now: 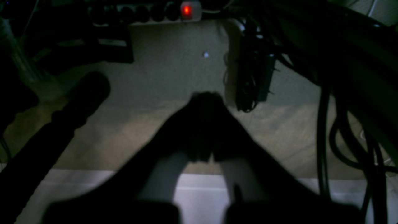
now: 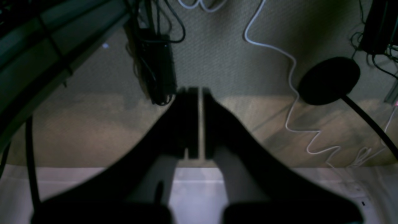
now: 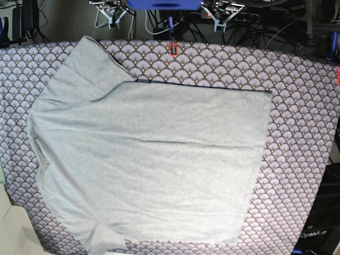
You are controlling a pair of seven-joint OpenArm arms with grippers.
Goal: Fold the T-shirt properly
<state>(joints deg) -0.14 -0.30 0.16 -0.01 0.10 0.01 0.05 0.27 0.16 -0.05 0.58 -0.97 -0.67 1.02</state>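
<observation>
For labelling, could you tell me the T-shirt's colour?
Plain light grey T-shirt, clearest in the base view.

matt soft knit t-shirt (image 3: 154, 159) on matt patterned cloth (image 3: 297, 133).

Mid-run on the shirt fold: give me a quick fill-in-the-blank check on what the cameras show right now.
1. The T-shirt lies spread on a ____-patterned cloth.
2. In the base view, neither gripper touches the ____.
3. The left gripper has its fingertips ____ together.
4. On the power strip, a ____ light glows.

Missing words: fan-scale; T-shirt; closed; red
</observation>
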